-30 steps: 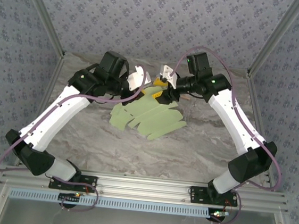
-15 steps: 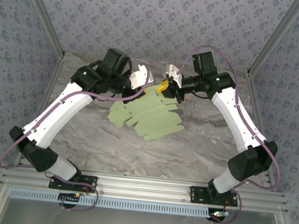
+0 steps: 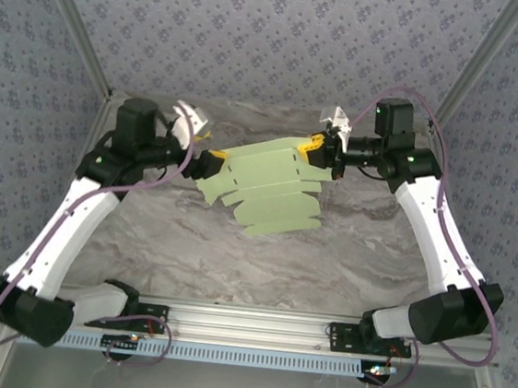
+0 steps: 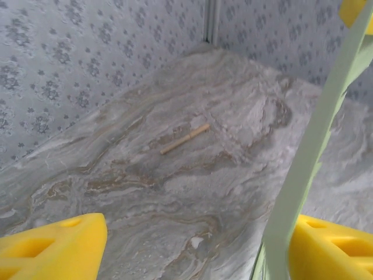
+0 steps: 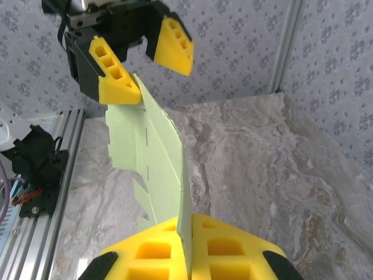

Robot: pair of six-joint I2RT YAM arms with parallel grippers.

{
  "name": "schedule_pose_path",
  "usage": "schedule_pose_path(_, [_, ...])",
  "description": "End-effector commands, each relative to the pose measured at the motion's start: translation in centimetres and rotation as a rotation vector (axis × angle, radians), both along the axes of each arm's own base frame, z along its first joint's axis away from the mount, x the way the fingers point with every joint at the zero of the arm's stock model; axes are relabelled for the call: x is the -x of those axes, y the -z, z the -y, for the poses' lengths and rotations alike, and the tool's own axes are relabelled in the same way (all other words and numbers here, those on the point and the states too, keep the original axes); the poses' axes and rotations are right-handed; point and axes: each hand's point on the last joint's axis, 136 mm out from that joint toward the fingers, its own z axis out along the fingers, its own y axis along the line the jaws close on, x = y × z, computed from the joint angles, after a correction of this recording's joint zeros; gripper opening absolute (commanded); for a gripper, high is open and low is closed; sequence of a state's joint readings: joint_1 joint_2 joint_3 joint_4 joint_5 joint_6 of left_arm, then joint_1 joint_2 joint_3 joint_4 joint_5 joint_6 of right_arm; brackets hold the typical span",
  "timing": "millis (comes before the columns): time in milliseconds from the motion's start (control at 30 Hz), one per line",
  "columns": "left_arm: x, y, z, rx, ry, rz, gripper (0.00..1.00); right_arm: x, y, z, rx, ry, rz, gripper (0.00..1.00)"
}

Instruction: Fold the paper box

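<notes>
Flat box (image 3: 264,190) held off the table (image 3: 355,250), near its far edge, long axis left to right between the arms. Right fingers (image 5: 227,245) pinch its right end. Left fingers (image 5: 113,76) spread wide, one touching the left end; closing there looks next.

**Paper box** (image 3: 269,188), pale light-green die-cut card sheet.

- **Top view:** the left end is covered by the black tip of the left gripper (image 3: 209,163), and the far right corner by the right gripper (image 3: 323,149). How the jaws stand is too small to be told there.
- **Left wrist view:** the sheet is seen edge-on and blurred, and is cut off at the top and bottom edges. The yellow wedge-shaped fingers (image 4: 52,248) are cut off at the bottom edge.
- **Right wrist view:** the near edge of the sheet is hidden between the yellow fingers (image 5: 227,248), which are themselves cut off at the bottom edge.
</notes>
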State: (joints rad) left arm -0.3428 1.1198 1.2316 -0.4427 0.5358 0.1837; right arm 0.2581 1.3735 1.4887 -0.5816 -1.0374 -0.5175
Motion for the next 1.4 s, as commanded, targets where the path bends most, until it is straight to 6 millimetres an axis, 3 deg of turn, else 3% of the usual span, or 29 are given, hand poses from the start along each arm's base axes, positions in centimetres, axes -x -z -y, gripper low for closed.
schedule_pose_path(0, [-0.2, -3.5, 0.0, 0.206, 0.028, 0.059, 0.81, 0.5, -1.5, 0.1, -0.057, 0.007, -0.011, 0.00])
schedule_pose_path(133, [0.7, -2.5, 1.2, 0.260, 0.130, -0.006, 0.81, 0.4, -2.0, 0.2, -0.076, 0.029, -0.008, 0.00])
schedule_pose_path(233, [1.5, -2.1, 1.6, 0.302, 0.175, -0.015, 0.74, -0.2, -2.0, 0.4, -0.080, 0.065, -0.007, 0.00])
schedule_pose_path(433, [2.1, -1.5, 1.8, 0.330, 0.213, -0.017, 0.42, -0.5, -2.2, 0.5, -0.107, 0.090, -0.008, 0.00])
schedule_pose_path(567, [2.6, -1.9, 2.0, 0.333, 0.244, -0.002, 0.14, -0.4, -2.3, 0.4, -0.112, 0.085, -0.008, 0.00])
schedule_pose_path(667, [3.2, -2.1, 2.1, 0.309, 0.275, 0.032, 0.02, -0.4, -1.8, 0.4, -0.101, 0.081, -0.010, 0.00])
schedule_pose_path(733, [3.5, -1.7, 2.0, 0.265, 0.288, 0.063, 0.00, -0.3, -1.4, 0.5, -0.080, 0.079, -0.009, 0.03])
schedule_pose_path(833, [3.3, 0.0, 1.8, 0.151, 0.278, 0.070, 0.00, -0.3, -0.5, 0.6, -0.011, 0.103, 0.013, 0.47])
schedule_pose_path(933, [2.9, 1.5, 1.7, 0.068, 0.289, 0.039, 0.00, 0.0, 0.7, 0.2, 0.132, 0.141, 0.073, 0.73])
schedule_pose_path(1100, [3.0, 2.0, 2.3, 0.017, 0.332, 0.030, 0.00, 0.1, 1.9, -1.0, 0.340, 0.163, 0.142, 0.80])
schedule_pose_path(1267, [2.6, 2.2, 2.7, -0.018, 0.334, 0.009, 0.00, 0.5, 0.9, -2.6, 0.346, 0.111, 0.133, 0.81])
schedule_pose_path(1367, [2.5, 2.2, 2.9, -0.036, 0.325, 0.010, 0.00, 1.3, 1.6, -3.8, 0.385, 0.043, 0.089, 0.77])
